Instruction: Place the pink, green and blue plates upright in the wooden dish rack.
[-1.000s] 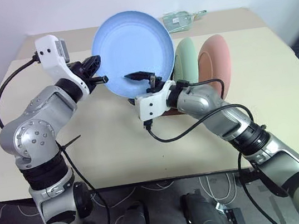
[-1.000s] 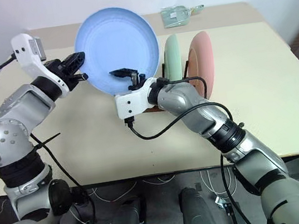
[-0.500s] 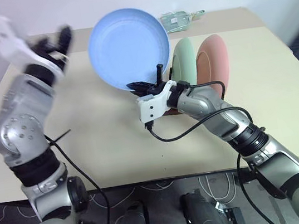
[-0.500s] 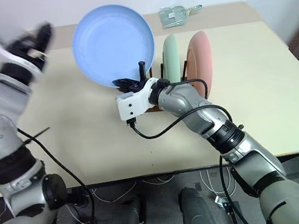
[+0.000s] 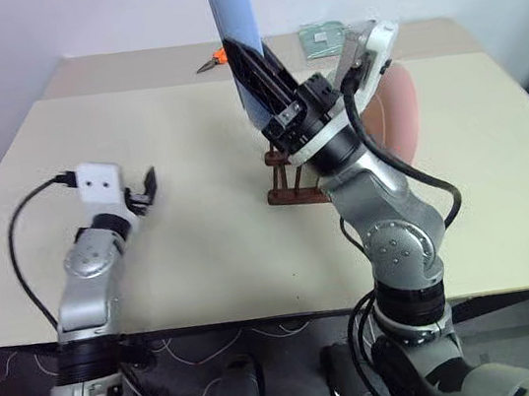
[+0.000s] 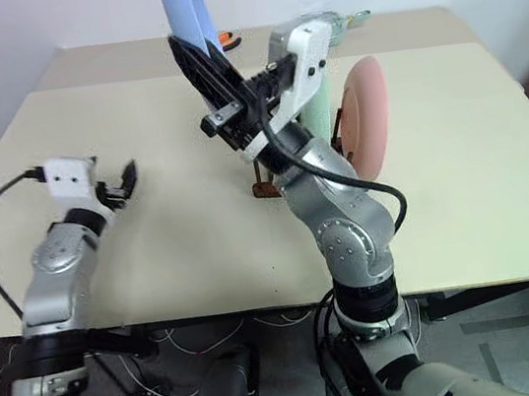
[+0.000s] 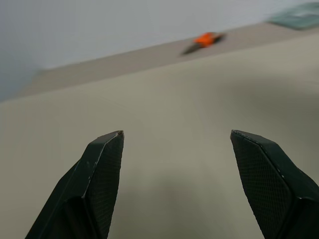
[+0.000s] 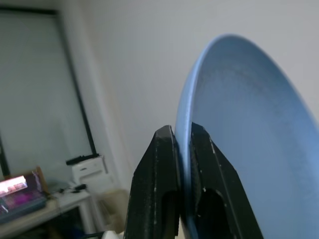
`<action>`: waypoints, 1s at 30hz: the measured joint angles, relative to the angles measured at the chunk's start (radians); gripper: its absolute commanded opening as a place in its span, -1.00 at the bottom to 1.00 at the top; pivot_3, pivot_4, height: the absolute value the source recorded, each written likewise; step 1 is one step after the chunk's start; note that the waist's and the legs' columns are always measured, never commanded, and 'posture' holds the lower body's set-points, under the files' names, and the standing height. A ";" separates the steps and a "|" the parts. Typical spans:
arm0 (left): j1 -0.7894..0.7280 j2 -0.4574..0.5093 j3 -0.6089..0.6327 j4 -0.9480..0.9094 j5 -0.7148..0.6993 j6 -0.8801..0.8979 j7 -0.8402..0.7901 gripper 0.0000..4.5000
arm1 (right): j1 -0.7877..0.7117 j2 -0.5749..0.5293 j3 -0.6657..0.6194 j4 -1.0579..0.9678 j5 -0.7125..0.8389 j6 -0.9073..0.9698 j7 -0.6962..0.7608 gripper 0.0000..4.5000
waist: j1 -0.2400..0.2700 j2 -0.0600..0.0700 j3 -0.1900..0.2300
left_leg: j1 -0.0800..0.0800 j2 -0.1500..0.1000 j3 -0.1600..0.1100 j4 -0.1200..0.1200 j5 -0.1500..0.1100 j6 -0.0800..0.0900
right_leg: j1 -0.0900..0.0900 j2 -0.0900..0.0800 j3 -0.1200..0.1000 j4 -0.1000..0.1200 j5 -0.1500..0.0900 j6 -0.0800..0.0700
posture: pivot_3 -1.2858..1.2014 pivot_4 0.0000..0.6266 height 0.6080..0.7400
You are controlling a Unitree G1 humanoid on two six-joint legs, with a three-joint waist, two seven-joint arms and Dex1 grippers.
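Note:
My right gripper (image 8: 182, 132) is shut on the rim of the blue plate (image 5: 227, 2), holding it high and edge-on above the wooden dish rack (image 5: 292, 189). The pink plate (image 5: 401, 113) stands upright in the rack behind my right arm. A sliver of the green plate (image 6: 315, 111) shows beside the pink one, mostly hidden by the wrist. My left gripper (image 5: 147, 189) is open and holds nothing, low over the table at the left, well apart from the rack and plates.
An orange-handled tool (image 5: 210, 63) and a clear dustpan (image 5: 326, 39) lie at the far edge of the beige table (image 5: 204, 257). Bare tabletop stretches between my left gripper and the rack.
My left gripper let go of the blue plate, opened and dropped down to the left. My right gripper shut on the plate's rim, rose and rolled it from face-on to edge-on.

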 measured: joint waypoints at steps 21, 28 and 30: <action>0.086 -0.022 -0.049 -0.106 -0.050 -0.045 -0.273 0.57 | 0.052 0.008 -0.091 0.030 0.175 0.110 -0.300 -0.85 | -0.005 0.004 0.000 | 0.000 0.001 0.001 -0.001 0.000 0.001 | -0.001 0.002 0.001 0.000 0.000 0.000 | 0.03 -0.52 0.88; 0.101 -0.016 -0.050 -0.121 -0.059 -0.022 -0.316 0.58 | -0.009 -0.055 -0.083 0.096 0.137 0.122 -0.296 0.61 | -0.005 0.005 0.001 | 0.000 0.001 0.001 -0.001 0.000 0.001 | -0.001 0.003 0.001 0.000 0.000 0.000 | 0.03 -0.52 0.88; 0.102 -0.015 -0.050 -0.121 -0.059 -0.016 -0.324 0.58 | -0.037 -0.106 -0.058 0.096 0.079 0.106 -0.268 0.61 | -0.005 0.005 0.001 | 0.000 0.001 0.002 -0.001 0.000 0.001 | -0.001 0.003 0.000 0.000 0.000 0.000 | 0.03 -0.52 0.88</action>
